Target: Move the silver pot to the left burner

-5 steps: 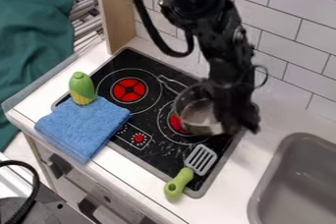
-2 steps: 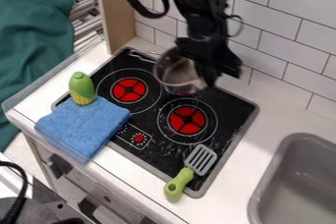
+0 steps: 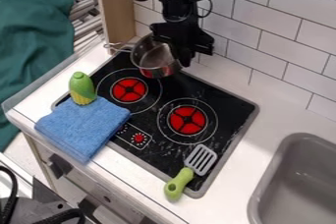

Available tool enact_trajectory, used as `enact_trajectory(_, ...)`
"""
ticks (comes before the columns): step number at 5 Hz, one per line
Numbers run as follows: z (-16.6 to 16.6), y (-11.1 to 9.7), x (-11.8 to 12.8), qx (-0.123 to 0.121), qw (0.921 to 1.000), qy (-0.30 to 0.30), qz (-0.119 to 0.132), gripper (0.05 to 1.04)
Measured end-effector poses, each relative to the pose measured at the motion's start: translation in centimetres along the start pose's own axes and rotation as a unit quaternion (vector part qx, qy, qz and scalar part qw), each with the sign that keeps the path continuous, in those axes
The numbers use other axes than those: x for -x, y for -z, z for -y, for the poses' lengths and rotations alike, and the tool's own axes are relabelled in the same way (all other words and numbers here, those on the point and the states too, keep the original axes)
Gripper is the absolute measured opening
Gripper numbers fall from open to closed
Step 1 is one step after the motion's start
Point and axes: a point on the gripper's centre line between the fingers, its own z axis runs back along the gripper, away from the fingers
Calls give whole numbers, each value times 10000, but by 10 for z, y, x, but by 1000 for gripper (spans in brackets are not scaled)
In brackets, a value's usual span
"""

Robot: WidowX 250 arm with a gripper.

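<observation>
The left burner point(image 3: 129, 90) remained exposed toward the left corner of the cooktop point(image 3: 226, 116). The silver pot point(image 3: 153, 62) had shifted leftward along the back edge, to a position near the back left corner. The gripper point(image 3: 179, 58) was clamped on the pot's right side. The right burner point(image 3: 187, 120) had thereby been cleared. Lateral transfer appeared nearly complete; forward alignment and lowering presumably remained.

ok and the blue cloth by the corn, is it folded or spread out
Folded: the cloth lies as a compact, thick pad with straight edges.
</observation>
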Motion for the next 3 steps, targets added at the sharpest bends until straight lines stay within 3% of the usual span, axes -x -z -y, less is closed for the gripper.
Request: enact_trajectory(3,-49,6,2,-550,9979,-71,-344,61)
